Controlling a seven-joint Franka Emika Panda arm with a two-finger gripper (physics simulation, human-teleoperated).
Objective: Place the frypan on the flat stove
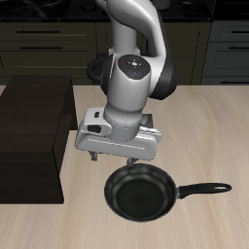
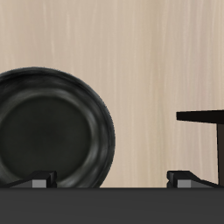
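The frypan [image 1: 142, 192] lies flat on the light wooden table [image 1: 209, 122], close to the front edge, with its long thin handle [image 1: 202, 189] pointing sideways along that edge. The pan is upright, its dark speckled inside facing up, and nothing rests in it.

The gripper [image 1: 119, 156] hangs just above and slightly behind the pan rim. It holds nothing. In the wrist view the two fingertips [image 2: 39, 181] appear spread well apart with bare table between them, so the jaws read as released and the pan as not yet grasped.

Step in hand, as judged: approach and grasp the pan.
- The pan body is wider than the finger spread; the handle or the rim wall looks like the workable grip.
- Align the fingers across the chosen part before descending.
- A grip far out on the handle is likely to let the pan tilt when lifted; a grip near the bowl should hold it more level.

Farther back, a large dark brown box [image 1: 34, 146] stands on the table beside the arm.

Limits of the views:
- The flat stove cannot be made out in either view; its position is unknown.
- The arm body covers the table behind the gripper.
- The wrist view cuts off part of the pan rim.
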